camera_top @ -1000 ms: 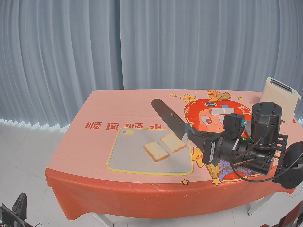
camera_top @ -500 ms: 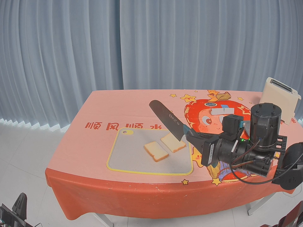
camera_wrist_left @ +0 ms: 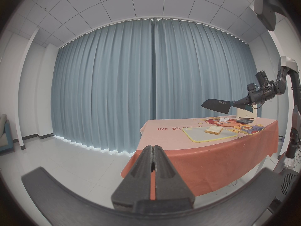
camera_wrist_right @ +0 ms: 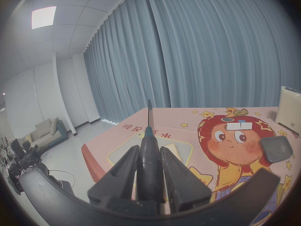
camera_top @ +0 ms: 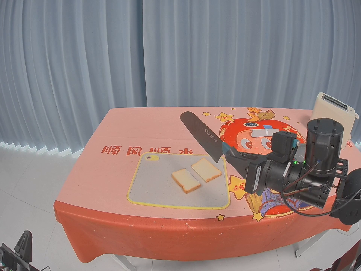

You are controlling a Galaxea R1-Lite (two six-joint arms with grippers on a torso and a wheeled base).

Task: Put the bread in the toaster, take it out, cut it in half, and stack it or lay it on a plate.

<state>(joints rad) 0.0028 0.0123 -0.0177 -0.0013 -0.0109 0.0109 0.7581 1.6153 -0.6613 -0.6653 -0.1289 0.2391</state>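
1. The cutting board (camera_top: pixel 158 187), grey with a yellow rim, lies flat on the orange-clothed table (camera_top: pixel 124 132). Every place below is given from it.
2. The bread is already cut into 2 pieces, both lying flat on the board, right of its middle.
3. The near bread half (camera_top: pixel 185 180) lies just beside the far bread half (camera_top: pixel 206 169), with a narrow gap between them.
4. The right gripper (camera_top: pixel 234 158) hangs just off the board's right edge, near its far right corner, clamped on the handle of the knife (camera_top: pixel 201 134).
5. The knife's dark blade slants from that gripper over the board's far right corner and past its far edge. It is raised clear of the board and touches neither half.
6. The toaster (camera_top: pixel 334 118), cream-white, stands well to the right of the board, toward the table's far right corner.
7. A dark grey plate (camera_wrist_right: pixel 276 148) lies right of the board, between it and the toaster.
8. The left gripper (camera_wrist_left: pixel 152 173) sits low and well off the board's left, near side, away from the table. Its fingers are pressed together with nothing between them.
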